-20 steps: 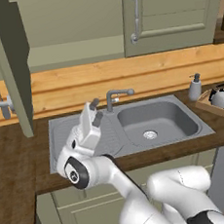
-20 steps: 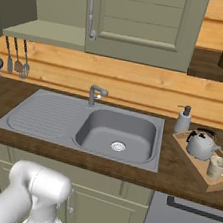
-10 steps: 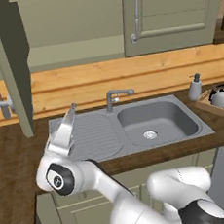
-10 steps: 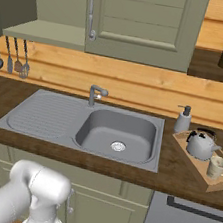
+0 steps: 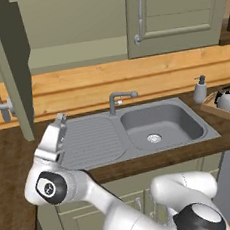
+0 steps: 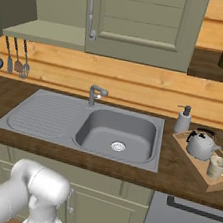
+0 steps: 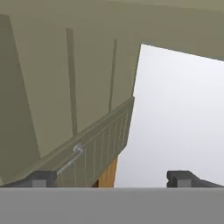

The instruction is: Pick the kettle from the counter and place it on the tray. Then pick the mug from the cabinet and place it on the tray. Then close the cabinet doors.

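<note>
Your tally: kettle (image 6: pixel 200 145) and mug (image 6: pixel 217 167) both on the tray (image 6: pixel 189 156); right cabinet door (image 6: pixel 142 22) shut, left door (image 5: pixel 12 67) open; gripper (image 5: pixel 56 135), jaws wide and empty, near it.

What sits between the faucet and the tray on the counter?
In the right base view, the sink basin and a white soap dispenser lie between the faucet and the tray.
</note>
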Robot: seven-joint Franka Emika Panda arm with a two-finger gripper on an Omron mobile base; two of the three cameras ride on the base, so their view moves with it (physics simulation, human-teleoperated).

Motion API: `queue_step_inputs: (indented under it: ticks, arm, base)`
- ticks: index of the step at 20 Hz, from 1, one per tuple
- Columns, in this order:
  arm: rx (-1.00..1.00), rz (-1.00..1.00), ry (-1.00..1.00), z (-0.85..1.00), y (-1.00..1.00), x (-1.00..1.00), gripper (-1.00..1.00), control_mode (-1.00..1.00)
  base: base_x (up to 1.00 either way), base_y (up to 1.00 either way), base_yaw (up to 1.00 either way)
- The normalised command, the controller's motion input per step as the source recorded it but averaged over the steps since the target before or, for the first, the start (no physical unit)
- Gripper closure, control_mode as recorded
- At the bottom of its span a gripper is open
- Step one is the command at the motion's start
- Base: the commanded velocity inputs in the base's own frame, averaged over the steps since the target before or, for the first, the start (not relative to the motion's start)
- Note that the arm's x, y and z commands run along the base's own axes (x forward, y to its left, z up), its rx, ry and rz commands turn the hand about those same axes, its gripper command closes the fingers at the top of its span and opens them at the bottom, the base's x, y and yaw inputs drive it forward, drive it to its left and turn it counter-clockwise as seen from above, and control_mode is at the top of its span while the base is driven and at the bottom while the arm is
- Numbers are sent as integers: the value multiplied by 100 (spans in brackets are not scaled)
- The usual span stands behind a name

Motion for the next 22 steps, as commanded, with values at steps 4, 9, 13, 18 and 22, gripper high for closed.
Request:
queue_step_inputs:
  ticks: [4,9,13,18,22]
  arm:
    - [-1,0,20,0,44,15,-100,-100]
    - [-3,0,20,-10,49,21,-100,-100]
    - [0,0,13,-16,37,18,-100,-100]
    - [0,4,2,-34,21,4,-100,-100]
    - [-1,0,7,-23,46,14,-100,-100]
  base:
    - [0,0,0]
    - [0,0,0]
    - [0,0,0]
    - [0,0,0]
    - [0,0,0]
